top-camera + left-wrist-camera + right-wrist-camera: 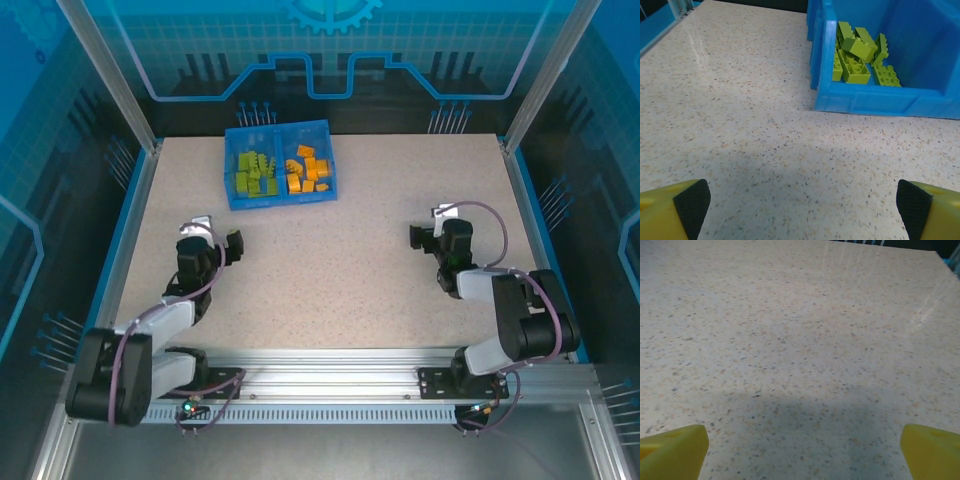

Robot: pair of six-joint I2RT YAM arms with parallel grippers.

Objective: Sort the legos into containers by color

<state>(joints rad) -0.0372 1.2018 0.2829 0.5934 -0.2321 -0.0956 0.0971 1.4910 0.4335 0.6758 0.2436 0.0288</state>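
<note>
Left pincer (pixel 801 202) agape — green legos (pixel 855 57) in tray (pixel 865 102) | overhead — orange legos (pixel 308 170) alongside

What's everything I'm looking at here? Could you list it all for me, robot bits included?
Tray: one, opaque blue, two compartments side by side, at the far side of the table, left of centre.
Green bricks: roughly ten, lime green, piled in the tray's left compartment; the exact count is unclear.
Orange bricks: roughly ten, orange, in the tray's right compartment.
Table: one, speckled beige, under everything.
Walls: blue see-through panels in a metal frame, around the table.
Rail: one, silver metal, along the near edge, carrying both arms.
Left hand: one, yellow fingers with black pads, open and empty, over the table short of the tray.
Right hand: one, open and empty, over bare table on the right.
</note>
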